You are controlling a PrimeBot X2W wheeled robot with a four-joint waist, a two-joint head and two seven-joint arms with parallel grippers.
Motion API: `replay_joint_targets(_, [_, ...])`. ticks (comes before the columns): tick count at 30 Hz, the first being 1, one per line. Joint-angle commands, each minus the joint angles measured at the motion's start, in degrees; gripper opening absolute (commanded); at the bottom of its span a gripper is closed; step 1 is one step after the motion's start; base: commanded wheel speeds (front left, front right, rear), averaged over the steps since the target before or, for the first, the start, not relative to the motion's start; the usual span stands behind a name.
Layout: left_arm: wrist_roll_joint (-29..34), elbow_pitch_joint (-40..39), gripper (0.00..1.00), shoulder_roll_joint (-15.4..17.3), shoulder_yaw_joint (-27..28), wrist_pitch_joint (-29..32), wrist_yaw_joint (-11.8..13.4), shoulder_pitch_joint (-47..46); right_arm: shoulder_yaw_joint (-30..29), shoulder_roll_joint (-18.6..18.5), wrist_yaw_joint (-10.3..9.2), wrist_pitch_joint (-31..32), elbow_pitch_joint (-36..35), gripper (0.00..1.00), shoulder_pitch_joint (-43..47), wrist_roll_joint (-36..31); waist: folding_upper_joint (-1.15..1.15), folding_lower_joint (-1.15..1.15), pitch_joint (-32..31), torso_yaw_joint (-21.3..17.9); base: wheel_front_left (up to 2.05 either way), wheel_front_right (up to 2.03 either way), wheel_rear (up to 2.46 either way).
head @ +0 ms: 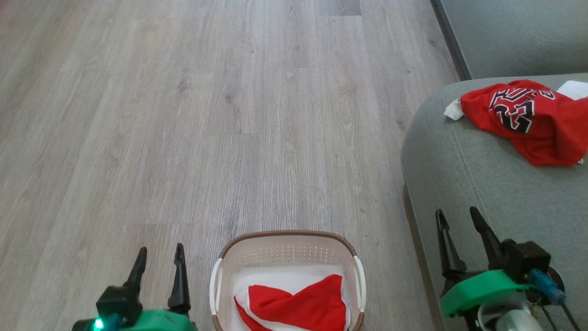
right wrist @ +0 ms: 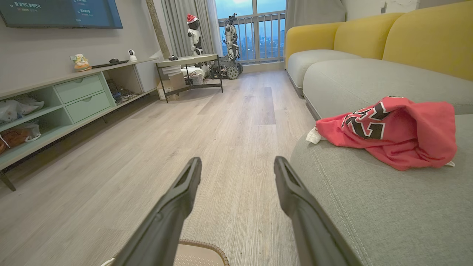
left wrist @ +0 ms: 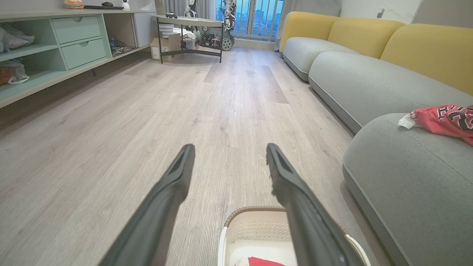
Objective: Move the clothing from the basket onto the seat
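Dark-fingered left gripper (head: 161, 248) spread apart and empty, over grey wood floor (head: 183, 115) just left of the basket (head: 285, 235) — right gripper (head: 456, 211) likewise parted, holding nothing, above the seat (head: 459, 184) at its floor-side edge. Red-and-white clothing (head: 298, 303) bunched in the basket's bottom; lettered red garment (head: 528, 124) crumpled near the seat's far edge, well apart from both grippers.

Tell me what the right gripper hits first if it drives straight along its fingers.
Nothing close: the right gripper points over wooden floor, beside the seat. The red jersey lies off to its right. Depth unclear; its right finger may skim the seat edge.
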Motion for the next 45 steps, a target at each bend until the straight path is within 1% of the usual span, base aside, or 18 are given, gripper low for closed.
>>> replay_joint_targets(1, [0.70,-1.38,1.00,-0.10,2.17,-0.71,-0.26,-1.35,1.43,0.11,-0.02,-0.38,-1.62,1.00,-1.45,0.24,0.00,0.00,0.03,-0.02,0.00,0.00,0.00])
replay_joint_targets(12, [1.56,-1.03,1.00,-0.68,2.77,-0.71,-1.02,-1.42,1.28,0.11,-0.02,-0.38,-1.77,1.00,-1.61,-0.01,0.00,0.00,0.85,-0.25,0.00,0.00,0.00])
replay_joint_targets(19, [2.13,-0.20,1.00,-1.02,2.51,-0.71,-1.66,-2.19,0.86,0.11,-0.02,-0.38,-2.33,1.00,-2.20,-0.43,0.00,0.00,2.61,-0.42,0.00,0.00,0.00])
replay_joint_targets(22, [2.62,0.63,1.00,-1.10,2.10,-0.71,-2.10,-3.04,0.77,0.11,-0.02,-0.38,-2.76,1.00,-2.83,-0.79,0.00,0.00,4.33,-0.65,0.00,0.00,0.00])
replay_joint_targets(27, [4.12,2.90,1.00,-1.22,0.29,-0.71,-3.13,-6.74,-0.42,0.11,-0.02,-0.38,-4.54,1.00,-6.23,-3.15,0.00,0.00,9.98,-1.31,0.00,0.00,0.00])
replay_joint_targets(34, [8.27,12.98,1.00,-1.51,-6.04,-0.71,-5.88,-16.60,-3.19,0.12,-0.02,-0.38,-6.56,1.00,-11.31,-4.94,0.00,0.00,19.59,-2.37,0.00,0.00,0.00])
replay_joint_targets(38, [10.72,20.44,1.00,-1.70,-9.87,-0.71,-7.72,-22.97,-3.25,0.12,-0.02,-0.38,-7.68,1.00,-14.27,-5.45,0.00,0.00,25.19,-3.57,0.00,0.00,0.00])
replay_joint_targets(39, [11.78,24.16,1.00,-1.79,-11.68,-0.71,-8.59,-25.80,-2.82,0.12,-0.02,-0.38,-8.26,1.00,-15.57,-5.32,0.00,0.00,27.96,-4.35,0.00,0.00,0.00])
replay_joint_targets(42, [13.90,29.70,1.00,-1.89,-14.36,-0.70,-9.14,-29.83,-2.45,0.12,-0.02,-0.38,-9.17,1.00,-17.38,-5.28,0.00,0.00,31.95,-5.38,0.00,0.00,0.00])
replay_joint_targets(43, [13.90,29.70,1.00,-1.89,-14.36,-0.70,-9.14,-29.83,-2.45,0.12,-0.02,-0.38,-9.17,1.00,-17.38,-5.28,0.00,0.00,31.95,-5.38,0.00,0.00,0.00])
replay_joint_targets(45, [15.02,33.42,1.00,-1.96,-15.89,-0.70,-9.35,-32.43,-2.26,0.12,-0.02,-0.38,-9.74,1.00,-18.51,-5.16,0.00,0.00,34.54,-6.12,0.00,0.00,0.00])
